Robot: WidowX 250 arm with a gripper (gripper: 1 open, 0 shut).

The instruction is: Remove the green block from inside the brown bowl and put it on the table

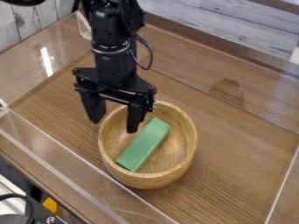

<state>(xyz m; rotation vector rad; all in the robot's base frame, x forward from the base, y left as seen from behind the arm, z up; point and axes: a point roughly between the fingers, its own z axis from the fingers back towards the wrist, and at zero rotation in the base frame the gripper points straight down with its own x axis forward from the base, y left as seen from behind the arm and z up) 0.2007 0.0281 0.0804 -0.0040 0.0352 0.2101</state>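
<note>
1. The table (233, 114) fills most of the view, a warm brown top with wood grain and long plank lines running across it. Light grey-white boards (246, 24) stand behind its far edge.
2. Low clear plastic walls (65, 157) edge the table; the one at the lower left catches the light in thin bright streaks.
3. The black gripper (115, 120) comes down from the top of the view, with a thin dark cable (149, 54) looping out at its right in the picture. Its two fingers are spread wide and hold nothing. One finger shows in front of the bowl's far rim, the other just outside the rim on the picture's left. The gripper hides part of that rim; how high it is above the bowl cannot be told.
4. The brown bowl (184, 161) sits on the table below the gripper, round and light brown, with a thick rim and visible grain inside. Its wall surrounds the block on all sides.
5. The green block (143, 144) lies inside the bowl, on its bottom. It is a flat rectangular bar in plain matte mid-green, much longer than it is wide, lying slantwise from lower left to upper right. Its top face shows in full, uncovered by the fingers.
</note>
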